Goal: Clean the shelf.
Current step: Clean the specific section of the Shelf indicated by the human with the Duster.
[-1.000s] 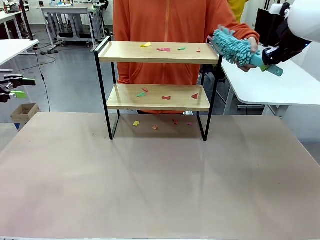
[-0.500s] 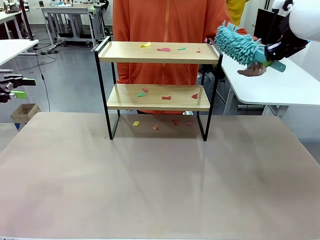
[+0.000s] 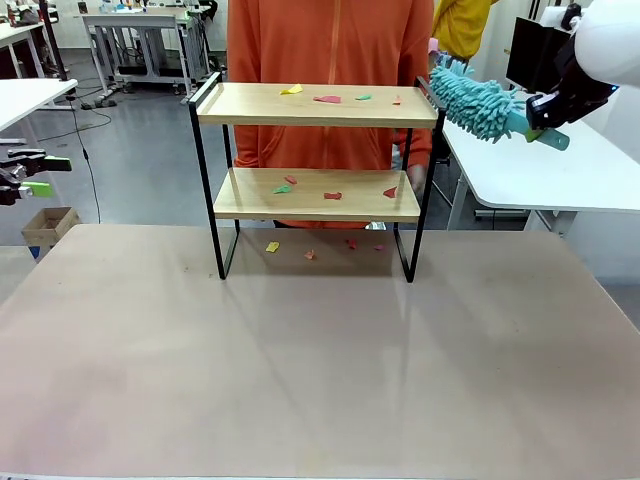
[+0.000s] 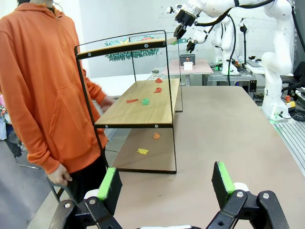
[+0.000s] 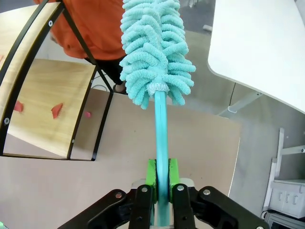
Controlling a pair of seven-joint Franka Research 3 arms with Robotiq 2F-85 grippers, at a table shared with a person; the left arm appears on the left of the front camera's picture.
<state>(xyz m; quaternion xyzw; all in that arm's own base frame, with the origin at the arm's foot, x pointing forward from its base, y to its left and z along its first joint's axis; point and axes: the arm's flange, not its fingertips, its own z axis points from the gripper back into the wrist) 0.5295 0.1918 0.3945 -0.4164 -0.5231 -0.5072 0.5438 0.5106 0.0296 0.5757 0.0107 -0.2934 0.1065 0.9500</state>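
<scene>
While the right end effector [image 3: 540, 113] clamps a duster [image 3: 473, 98], the shelf [image 3: 250, 103] stands beside it.

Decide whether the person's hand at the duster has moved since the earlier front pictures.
Yes. The hand has left the duster and dropped leftward. It now hangs by the right post of the shelf, level with the lower board.

Bright, even light, seemingly from overhead; the shelf [image 3: 260, 103] reflects faintly on the table [image 3: 320, 380]; wrist views bend at edges.
</scene>
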